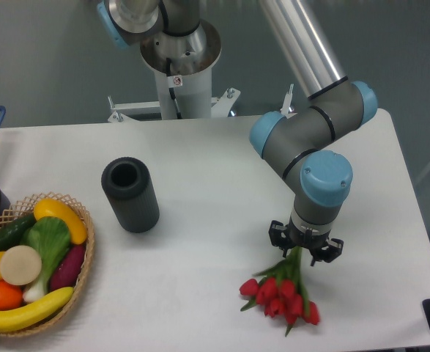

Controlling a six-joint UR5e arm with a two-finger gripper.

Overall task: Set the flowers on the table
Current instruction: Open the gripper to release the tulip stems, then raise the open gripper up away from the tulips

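The gripper (303, 250) hangs low at the near right of the table (222, 161), its fingers spread wide open, so it has let go of the stems. The flowers (279, 292) splay out below it, red buds toward the front edge, looking as though they lie on or just above the white top. My worry: if the stems catch on the fingers, lifting would drag the bunch; and the buds sit near the table's front edge, where a nudge could tip them off.
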